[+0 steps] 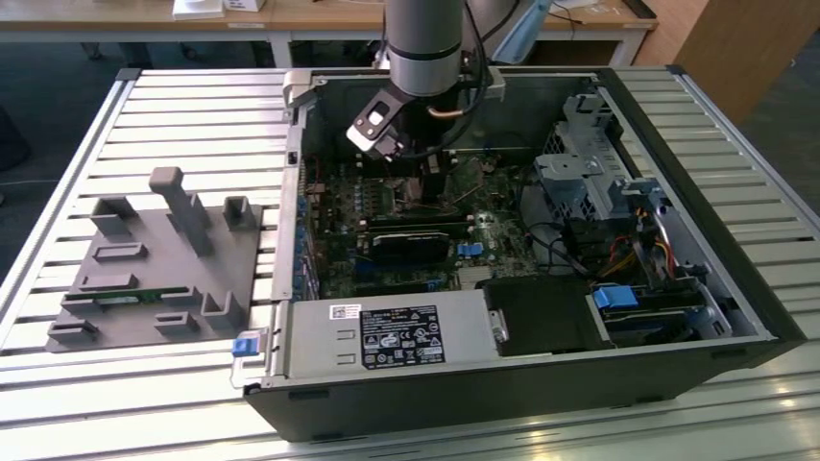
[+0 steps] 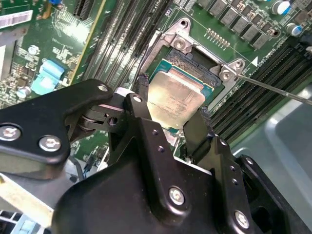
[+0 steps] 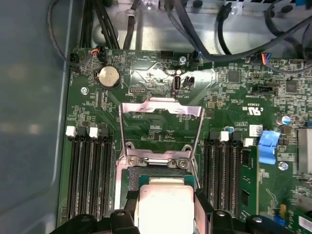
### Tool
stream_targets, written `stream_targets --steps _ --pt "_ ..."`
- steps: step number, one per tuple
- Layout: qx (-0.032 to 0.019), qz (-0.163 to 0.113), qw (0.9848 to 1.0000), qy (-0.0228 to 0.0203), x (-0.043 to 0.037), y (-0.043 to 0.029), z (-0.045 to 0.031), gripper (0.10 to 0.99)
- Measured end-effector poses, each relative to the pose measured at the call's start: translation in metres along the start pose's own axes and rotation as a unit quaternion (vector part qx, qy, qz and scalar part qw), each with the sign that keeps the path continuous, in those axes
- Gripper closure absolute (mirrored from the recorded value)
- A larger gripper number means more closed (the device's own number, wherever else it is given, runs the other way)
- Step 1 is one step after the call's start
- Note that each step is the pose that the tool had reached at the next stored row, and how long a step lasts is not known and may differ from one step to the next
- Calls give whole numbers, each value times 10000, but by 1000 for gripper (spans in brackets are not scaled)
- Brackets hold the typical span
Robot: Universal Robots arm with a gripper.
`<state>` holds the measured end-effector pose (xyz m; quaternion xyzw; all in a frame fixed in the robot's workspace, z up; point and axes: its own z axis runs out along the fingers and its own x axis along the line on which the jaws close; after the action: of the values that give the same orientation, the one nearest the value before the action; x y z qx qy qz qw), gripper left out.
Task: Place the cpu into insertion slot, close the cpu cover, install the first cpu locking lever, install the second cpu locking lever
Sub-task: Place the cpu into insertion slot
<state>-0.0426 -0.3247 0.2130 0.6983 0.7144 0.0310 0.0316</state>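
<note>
My pincer (image 2: 171, 106) is closed down to the width of the cpu (image 2: 176, 95) and has it pinched by two opposite edges, one black fingertip (image 2: 141, 92) on each side. The silver-grey top is left bare, with nothing pressing on its face. That edge grip makes sense to me: it holds the chip level and lets the fingers clear the socket walls. The cpu is squarely over the insertion slot (image 2: 189, 60), with a strip of the slot's dark centre showing beyond its far edge. I cannot tell whether it is fully bedded or hangs just above the contacts.

In the first wrist view the cpu cover (image 3: 161, 108) lies flipped open away from the slot, and green board shows through its square window. It has to be thrown back like that or the chip could not go down, so I judge the closing step not yet done. In the second wrist view a thin metal lever (image 2: 273, 88) stands out sideways from the slot's corner, over the long black memory slots (image 2: 258, 105). I read it as unlatched.

In the exterior view the arm (image 1: 423, 48) reaches straight down into the open computer case (image 1: 513, 403). A grey fixture tray (image 1: 154, 279) lies at the exterior view's left, well apart from the work
</note>
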Motion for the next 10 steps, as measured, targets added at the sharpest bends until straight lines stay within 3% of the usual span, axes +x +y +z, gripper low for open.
stream_targets --steps 10 --pt "0 20 10000 -2 29 -8 86 549"
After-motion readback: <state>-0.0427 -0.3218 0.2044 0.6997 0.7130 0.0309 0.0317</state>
